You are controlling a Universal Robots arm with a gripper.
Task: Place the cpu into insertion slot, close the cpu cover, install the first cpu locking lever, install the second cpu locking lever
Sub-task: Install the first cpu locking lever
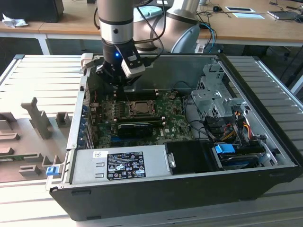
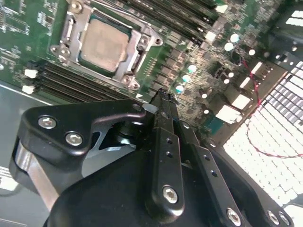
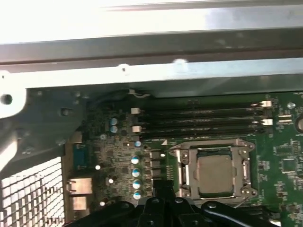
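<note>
Open black metal computer case (image 1: pixel 199 191) holding a green circuit board (image 3: pixel 284 163). The insertion slot (image 2: pixel 81 58) is a dark square socket with a silver rim. The cpu (image 2: pixel 104 42), a flat square chip with a matte silvery-beige face, lies level in the slot, face up and edges parallel to the rim. The cpu cover (image 2: pixel 141 45), a thin shiny steel frame, lies down around it. The grey arm (image 1: pixel 115 19) points steeply downward. Its black gripper (image 2: pixel 162 97) hangs near the slot, clear of it, fingers drawn together on nothing.
</note>
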